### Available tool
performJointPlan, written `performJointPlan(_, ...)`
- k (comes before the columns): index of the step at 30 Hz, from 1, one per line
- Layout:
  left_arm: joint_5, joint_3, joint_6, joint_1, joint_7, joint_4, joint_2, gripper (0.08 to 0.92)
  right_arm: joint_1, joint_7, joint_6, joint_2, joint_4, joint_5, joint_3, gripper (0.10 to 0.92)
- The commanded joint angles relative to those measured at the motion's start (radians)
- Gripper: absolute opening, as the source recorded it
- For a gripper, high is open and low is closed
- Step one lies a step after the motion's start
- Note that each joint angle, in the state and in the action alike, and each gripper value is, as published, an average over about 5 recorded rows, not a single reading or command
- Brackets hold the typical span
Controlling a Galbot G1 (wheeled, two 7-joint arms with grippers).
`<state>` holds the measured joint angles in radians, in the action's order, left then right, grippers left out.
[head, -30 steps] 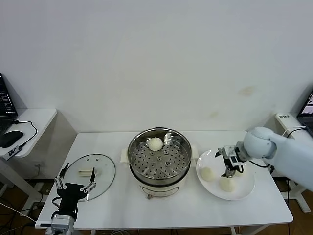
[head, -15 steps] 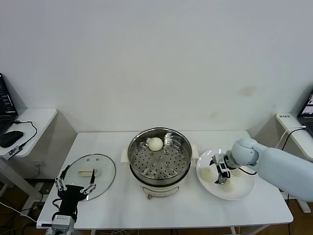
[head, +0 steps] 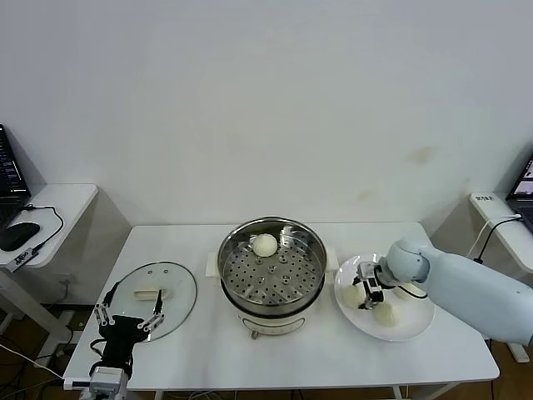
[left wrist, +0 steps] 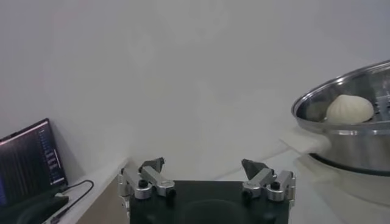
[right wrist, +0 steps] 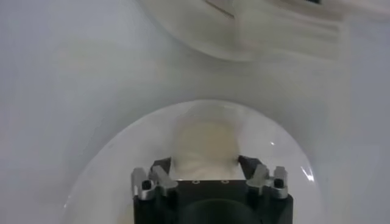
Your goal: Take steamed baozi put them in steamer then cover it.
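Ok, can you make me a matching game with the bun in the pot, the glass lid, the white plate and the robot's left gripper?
Things:
1. bun in the steamer
2. glass lid
3. white plate
4. left gripper

Places:
A. right of the steamer, holding buns
B. lying flat on the table, left of the steamer
C. on the perforated tray, at the back
D. open, at the table's front left corner

Pairs: 1-C, 2-B, 3-A, 4-D
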<state>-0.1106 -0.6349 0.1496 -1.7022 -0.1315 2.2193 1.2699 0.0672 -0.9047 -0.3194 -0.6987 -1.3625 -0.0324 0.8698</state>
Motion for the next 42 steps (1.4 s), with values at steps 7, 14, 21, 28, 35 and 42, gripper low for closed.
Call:
performJointPlan(7,0.000,-0.002,0.000,-0.005,-0.002,0.013,0.000,0.823,-0.016,-0.042,0.015,-0.015,0.037,0.000,-0.024,0.530)
performJointPlan(14,0.001,0.004,0.001,-0.002,-0.001,0.024,-0.002,0.823,-0.171,-0.090,0.001,0.075,-0.030,0.059,0.002,0.509)
performJointPlan(21,0.006,0.009,0.001,-0.002,0.000,0.026,-0.012,0.823,-0.433,-0.101,-0.058,0.153,-0.137,0.213,0.109,0.517)
performJointPlan(28,0.006,0.023,0.003,0.000,0.000,0.033,-0.020,0.823,-0.752,-0.063,-0.134,0.110,-0.279,0.386,0.320,0.525)
performJointPlan(35,0.006,0.026,0.003,0.006,-0.001,0.037,-0.022,0.823,-0.782,0.014,-0.226,-0.077,-0.327,0.523,0.344,0.532)
performJointPlan(42,0.007,0.010,0.004,0.007,0.000,0.048,-0.019,0.823,-0.701,0.105,-0.307,-0.313,-0.240,0.619,0.329,0.535)
